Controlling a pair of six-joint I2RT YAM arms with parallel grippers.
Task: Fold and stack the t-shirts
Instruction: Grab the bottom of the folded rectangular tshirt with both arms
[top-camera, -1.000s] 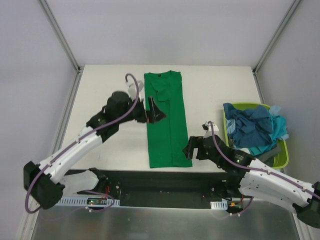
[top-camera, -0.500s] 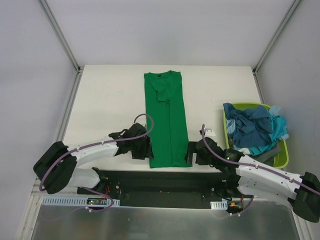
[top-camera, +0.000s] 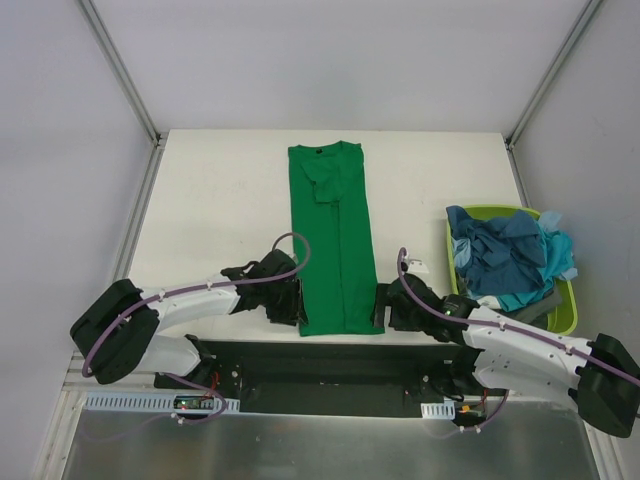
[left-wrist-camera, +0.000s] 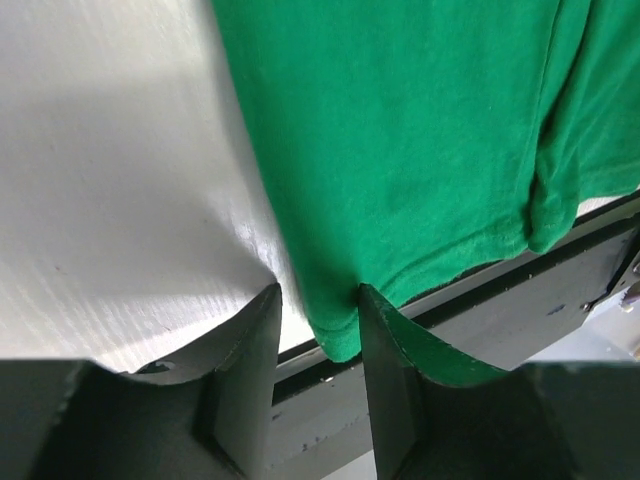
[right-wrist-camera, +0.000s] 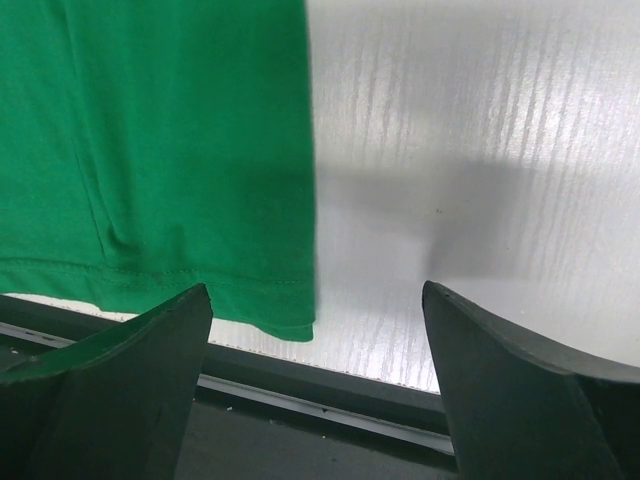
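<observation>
A bright green t-shirt (top-camera: 335, 240) lies flat as a long narrow strip down the middle of the white table (top-camera: 210, 200), collar at the far end. My left gripper (top-camera: 296, 308) is at its near left corner. In the left wrist view the hem corner (left-wrist-camera: 340, 335) sits between the narrowed fingers (left-wrist-camera: 318, 292); one finger touches the cloth and a sliver of table shows beside the other. My right gripper (top-camera: 383, 305) is at the near right corner, jaws wide (right-wrist-camera: 316, 290) around that hem corner (right-wrist-camera: 285, 315). Dark teal and turquoise t-shirts (top-camera: 510, 255) are heaped in a basket.
The lime-green plastic basket (top-camera: 566, 318) stands at the right edge of the table. The table's near edge and a black rail (top-camera: 330, 362) run just behind both grippers. Grey walls and metal posts close in the far corners.
My left arm swung from the shirt's middle down to its near left corner, and its jaws narrowed around the hem. The right gripper edged in to the near right corner.
</observation>
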